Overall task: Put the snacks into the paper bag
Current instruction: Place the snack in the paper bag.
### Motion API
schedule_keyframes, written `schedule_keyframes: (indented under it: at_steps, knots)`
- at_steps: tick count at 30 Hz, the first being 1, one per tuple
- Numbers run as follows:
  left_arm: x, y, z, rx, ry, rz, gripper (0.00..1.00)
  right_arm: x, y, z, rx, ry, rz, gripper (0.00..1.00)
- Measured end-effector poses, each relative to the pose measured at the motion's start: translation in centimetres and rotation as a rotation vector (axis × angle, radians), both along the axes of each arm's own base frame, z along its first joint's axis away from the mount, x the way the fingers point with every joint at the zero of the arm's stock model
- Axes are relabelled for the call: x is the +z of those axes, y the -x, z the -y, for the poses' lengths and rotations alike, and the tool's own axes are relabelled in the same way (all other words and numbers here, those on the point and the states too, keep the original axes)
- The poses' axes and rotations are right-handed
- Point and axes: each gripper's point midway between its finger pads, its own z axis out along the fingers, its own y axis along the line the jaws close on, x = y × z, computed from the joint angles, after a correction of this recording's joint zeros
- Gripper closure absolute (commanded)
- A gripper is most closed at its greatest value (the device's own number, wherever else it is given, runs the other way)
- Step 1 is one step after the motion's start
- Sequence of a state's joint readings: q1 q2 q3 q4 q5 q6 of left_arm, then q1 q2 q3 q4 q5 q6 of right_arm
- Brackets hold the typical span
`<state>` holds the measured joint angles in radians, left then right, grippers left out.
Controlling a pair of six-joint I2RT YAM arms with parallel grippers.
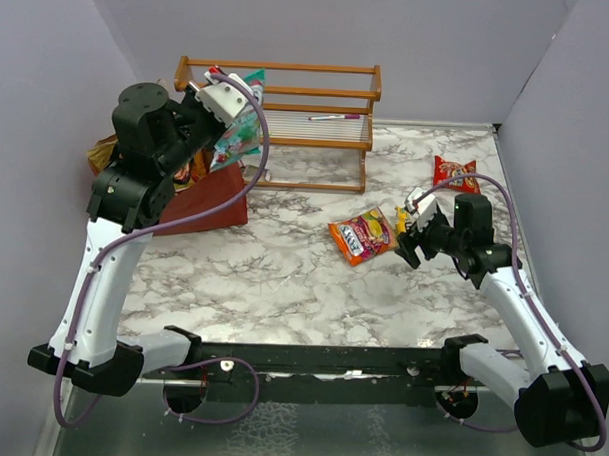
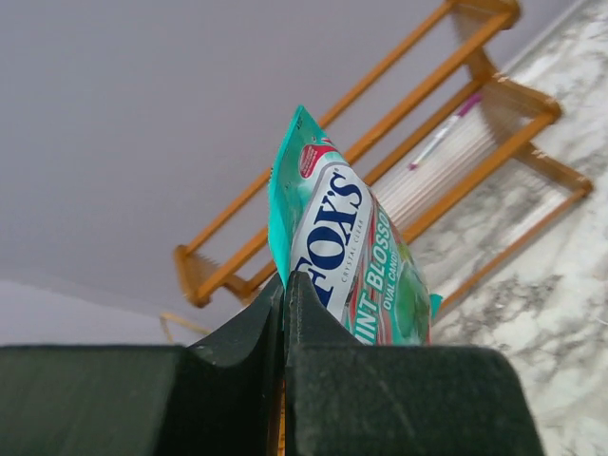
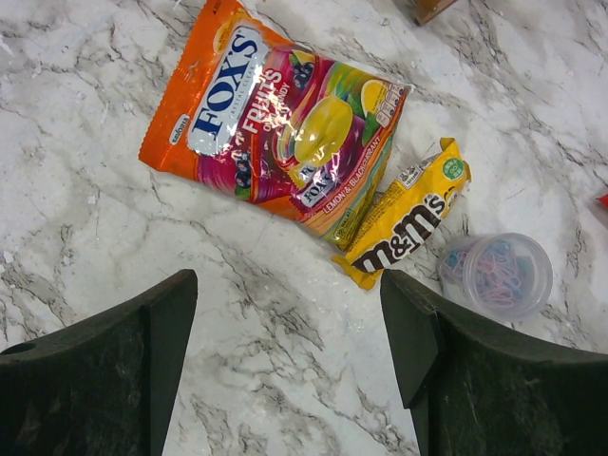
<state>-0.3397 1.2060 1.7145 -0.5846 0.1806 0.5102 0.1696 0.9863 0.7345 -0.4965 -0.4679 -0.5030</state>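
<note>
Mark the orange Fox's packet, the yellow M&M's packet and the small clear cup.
orange Fox's packet (image 3: 275, 133), right wrist view, middle of its front.
yellow M&M's packet (image 3: 407, 220), right wrist view, on its logo.
small clear cup (image 3: 496, 275), right wrist view, centre of top.

This looks like a robot lab: plain grey walls (image 1: 391, 41) box in a marble table (image 1: 283, 277), and two robot arms (image 1: 98, 281) are bolted to its edge.

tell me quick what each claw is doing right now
Left claw: closed on the teal candy packet.
Right claw: open, holding nothing.
</note>
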Motion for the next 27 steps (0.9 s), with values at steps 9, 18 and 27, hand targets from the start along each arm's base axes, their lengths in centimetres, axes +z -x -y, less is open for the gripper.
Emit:
schedule_keyframes:
  at_steps: [9,18,27]
  knots:
    - [1.7,-2.3,-6.0,0.269,-0.185,0.104,1.00,-0.3,0.0,0.0,0.010,0.005,-0.005,0.21]
    - [1.5,-5.1,-11.5,0.385,-0.417,0.082,1.00,-0.3,0.0,-0.1,0.018,0.008,-0.003,0.21]
    - [-1.2,-6.3,-18.0,0.340,-0.535,-0.058,1.00,-0.4,0.1,-0.2,0.027,0.009,-0.007,0.21]
